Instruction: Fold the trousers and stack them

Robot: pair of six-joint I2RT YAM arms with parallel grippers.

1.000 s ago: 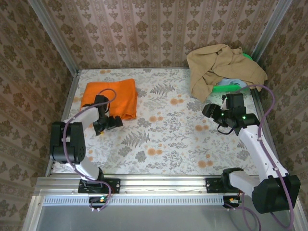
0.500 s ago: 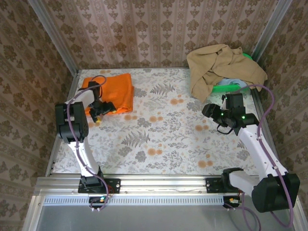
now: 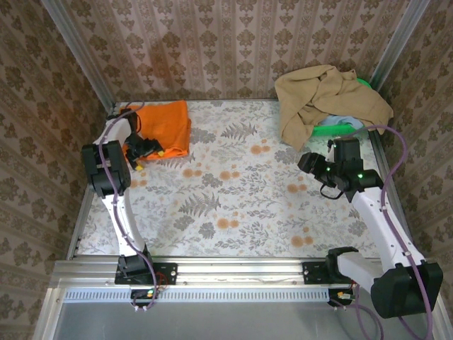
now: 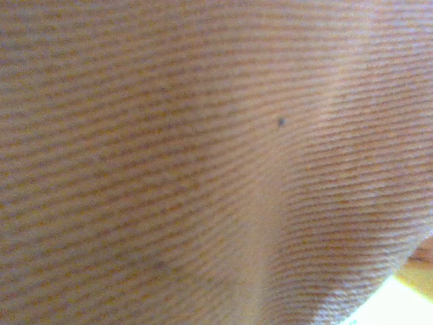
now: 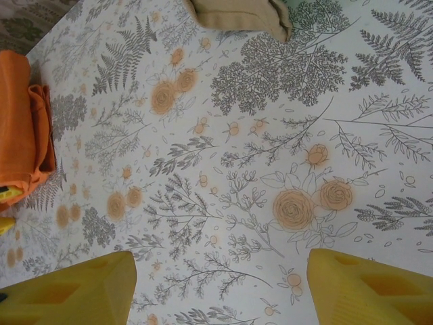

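Bright orange soft-fabric trousers [image 3: 166, 126], folded into a compact, roughly rectangular bundle, lying in the far-left corner of the floral-patterned bench [image 3: 241, 202], close to the left wall. Top face smooth and flat from above, with the legs tucked out of sight inside the fold and the right edge slightly rounded. From the right wrist camera, the same trousers [image 5: 17, 128] at the left border: stacked layers visible at the edge, a thick rounded fold on top and a thinner layer poking out beneath it. From the left wrist camera, the fabric [image 4: 203, 162] very near the lens: fine parallel ribs running across, a soft crease down the middle, blurred at that closeness. Left end effector [image 3: 147, 151] at the near edge of the bundle, dark body over the orange cloth; fingers mostly open. Right end effector [image 3: 312, 167] well apart from the trousers, over the right side of the bench; seen from its own camera [image 5: 216, 291], yellow fingers [image 5: 74, 288] set wide with bare bench [image 5: 270, 135] between them, holding nothing. Crumpled tan cloth garment [image 3: 325, 95] heaped in the far-right corner over a green-rimmed basket [image 3: 338, 128].
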